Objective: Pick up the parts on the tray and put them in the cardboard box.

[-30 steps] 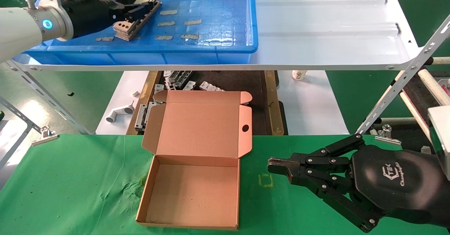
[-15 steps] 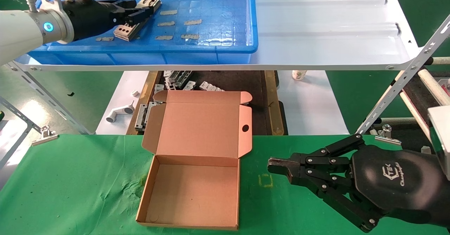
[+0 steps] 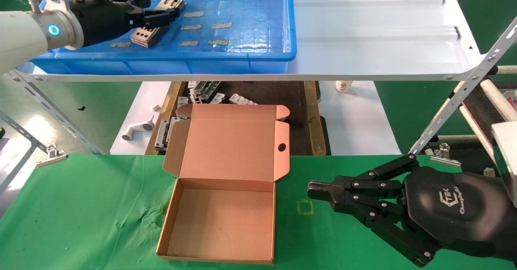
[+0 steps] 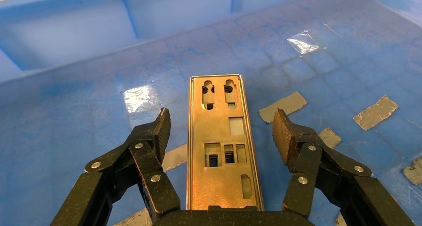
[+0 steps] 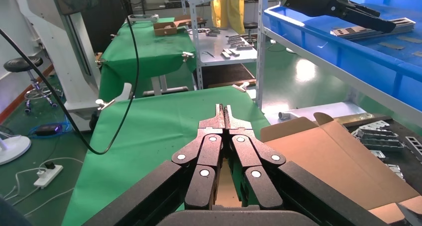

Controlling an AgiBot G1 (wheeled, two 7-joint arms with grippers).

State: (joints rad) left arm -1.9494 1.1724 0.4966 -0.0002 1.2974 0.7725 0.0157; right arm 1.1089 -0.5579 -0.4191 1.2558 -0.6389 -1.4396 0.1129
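Left tool (image 3: 161, 15) is inside the tray (image 3: 258, 39), which sits on the white shelf (image 3: 375, 31) at the far left of the scene. Fingers (image 4: 157, 131) spread apart, one on each side of the parts (image 4: 221, 146), not touching them. Parts lie flat on the tray floor as a small stack, long axis running between the fingers. Tan tape scraps (image 3: 204, 25) are stuck to the tray floor just beside the stack.

Cardboard box (image 3: 222, 217) sits open on the green surface (image 3: 80, 213) near the middle of its near edge, lid hinged up toward the far edge, inside bare.

Right tool (image 3: 319, 191) is parked over the green surface near its right edge, fingers pressed together, holding nothing.
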